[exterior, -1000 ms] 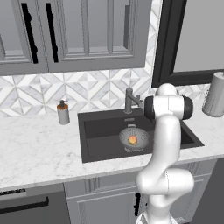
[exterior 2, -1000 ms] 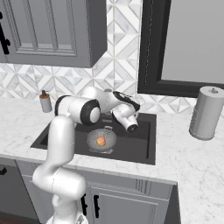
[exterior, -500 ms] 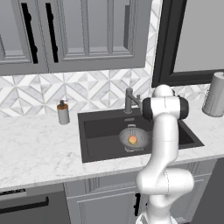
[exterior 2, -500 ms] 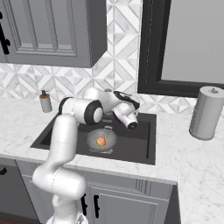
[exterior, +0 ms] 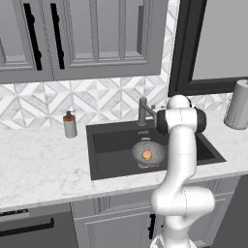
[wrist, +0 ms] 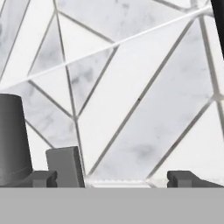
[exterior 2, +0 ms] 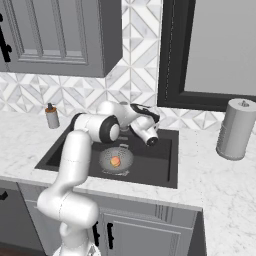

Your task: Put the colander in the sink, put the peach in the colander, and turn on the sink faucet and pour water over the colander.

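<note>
- The soap bottle (exterior: 70, 125) is seen on the counter at 9 o'clock from the sink (exterior: 111, 140). It has not shifted over the last second and plays no part here.
- The colander (exterior: 148, 154) is sitting in the sink basin, upright, with the peach (exterior: 147, 154) lying inside it. Neither has moved, so the first two parts of the task can be judged done.
- The faucet (exterior: 144, 110) is found at 12 o'clock from the colander, at the back rim of the sink. No stream of water is seen from its spout, so it is taken to be still off.
- The only thing that has changed is the arm. Over the last second its elbow has been swung a little further towards the faucet, and the hand has been carried slightly up and back with it (a small move, not a large one).
- The gripper (wrist: 114, 179) is held with its jaws spread wide and nothing between them. In the hand view the faucet's dark post is seen at 9 o'clock, with a small grey block, perhaps the lever, just beside the left fingertip.
- The approach to the lever is therefore judged to be under way. Contact cannot be confirmed.
</note>
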